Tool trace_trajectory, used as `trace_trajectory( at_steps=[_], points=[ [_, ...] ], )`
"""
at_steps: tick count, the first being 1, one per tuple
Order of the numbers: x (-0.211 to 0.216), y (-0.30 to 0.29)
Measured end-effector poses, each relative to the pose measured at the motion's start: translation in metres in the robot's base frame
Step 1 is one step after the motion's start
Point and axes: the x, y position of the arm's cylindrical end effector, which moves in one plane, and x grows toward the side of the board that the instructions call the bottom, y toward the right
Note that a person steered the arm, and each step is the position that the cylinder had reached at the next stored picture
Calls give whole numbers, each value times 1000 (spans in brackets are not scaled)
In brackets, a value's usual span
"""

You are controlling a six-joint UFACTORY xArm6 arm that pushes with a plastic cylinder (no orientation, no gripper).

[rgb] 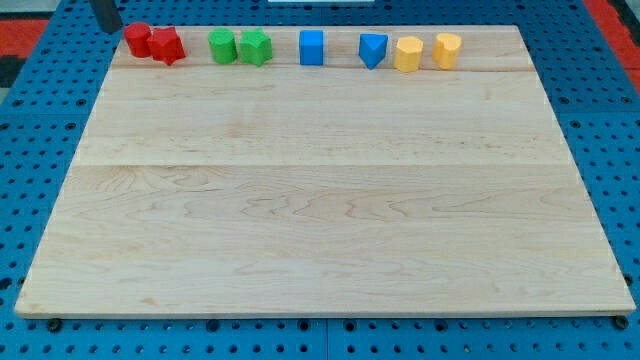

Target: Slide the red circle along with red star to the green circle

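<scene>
The red circle [137, 40] sits at the view's top left of the wooden board, touching the red star [167, 46] just to its right. The green circle [222, 46] stands a short gap to the right of the red star, with the green star [256, 47] touching its right side. My rod shows at the top left corner; my tip [110, 29] is just left of and slightly above the red circle, close to it; I cannot tell if it touches.
Along the top edge, further right, stand a blue cube [312, 47], a blue triangle [373, 50], a yellow hexagon-like block [408, 54] and a yellow block [447, 50]. The board [320, 200] lies on a blue perforated table.
</scene>
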Motion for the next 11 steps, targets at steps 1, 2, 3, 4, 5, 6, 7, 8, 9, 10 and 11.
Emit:
trace_trajectory(
  at_steps=[1, 2, 3, 4, 5, 6, 7, 8, 9, 10, 11],
  points=[
    [2, 10],
    [2, 15],
    [2, 35],
    [11, 52],
    [20, 46],
    [20, 20],
    [21, 7],
    [28, 6],
    [31, 19],
    [38, 7],
    [56, 9]
  ],
)
